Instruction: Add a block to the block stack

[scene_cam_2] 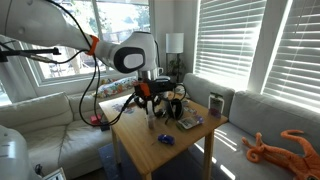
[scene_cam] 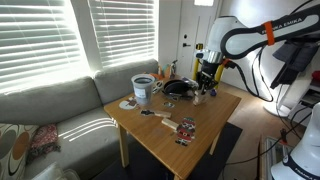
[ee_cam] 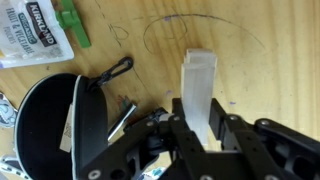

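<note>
In the wrist view a tall pale tan wooden column, the block stack (ee_cam: pixel 199 85), stands on the wooden table, and its near end lies between my gripper (ee_cam: pixel 203 128) fingers. The fingers press on both sides of the pale block there; I cannot tell where one cube ends and another begins. In both exterior views my gripper (scene_cam: pixel 205 84) (scene_cam_2: pixel 150 100) points down over the table, with a small pale column (scene_cam_2: pixel 151 119) right under it. The black case (ee_cam: pixel 50 120) lies just beside the gripper.
A green item (ee_cam: pixel 72 25) and a white packet (ee_cam: pixel 35 30) lie on the table (scene_cam: pixel 165 145). A blue-white tub (scene_cam: pixel 143 90), the case (scene_cam: pixel 177 87) and flat patterned cards (scene_cam: pixel 185 128) share the table. A sofa (scene_cam: pixel 50 105) stands beside it.
</note>
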You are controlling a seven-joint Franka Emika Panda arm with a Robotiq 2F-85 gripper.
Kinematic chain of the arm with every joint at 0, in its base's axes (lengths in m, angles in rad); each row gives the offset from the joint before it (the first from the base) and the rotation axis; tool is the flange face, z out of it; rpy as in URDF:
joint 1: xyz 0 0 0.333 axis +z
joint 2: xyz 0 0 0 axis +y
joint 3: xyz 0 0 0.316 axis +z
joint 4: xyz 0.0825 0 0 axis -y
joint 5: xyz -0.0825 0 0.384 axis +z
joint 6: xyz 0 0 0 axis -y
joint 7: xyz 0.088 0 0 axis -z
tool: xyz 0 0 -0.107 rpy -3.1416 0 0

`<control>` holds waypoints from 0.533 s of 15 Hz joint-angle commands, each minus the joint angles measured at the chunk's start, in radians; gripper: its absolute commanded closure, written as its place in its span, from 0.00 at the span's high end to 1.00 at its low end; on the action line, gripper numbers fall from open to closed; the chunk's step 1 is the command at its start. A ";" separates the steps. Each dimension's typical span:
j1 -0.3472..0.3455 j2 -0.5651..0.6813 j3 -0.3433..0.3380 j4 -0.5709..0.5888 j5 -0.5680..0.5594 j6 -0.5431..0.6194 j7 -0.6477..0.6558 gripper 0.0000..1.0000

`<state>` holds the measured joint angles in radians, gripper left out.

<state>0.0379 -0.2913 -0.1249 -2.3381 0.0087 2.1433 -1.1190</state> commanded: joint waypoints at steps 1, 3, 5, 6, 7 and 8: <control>0.005 -0.007 0.005 0.017 0.023 -0.028 -0.011 0.07; 0.006 -0.006 0.006 0.017 0.023 -0.033 -0.011 0.07; 0.007 -0.007 0.009 0.015 0.021 -0.039 -0.009 0.07; 0.007 -0.007 0.010 0.013 0.020 -0.040 -0.008 0.07; 0.007 -0.007 0.011 0.013 0.020 -0.043 -0.007 0.07; 0.007 -0.007 0.013 0.013 0.018 -0.044 -0.006 0.07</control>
<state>0.0421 -0.2917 -0.1177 -2.3345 0.0100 2.1289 -1.1190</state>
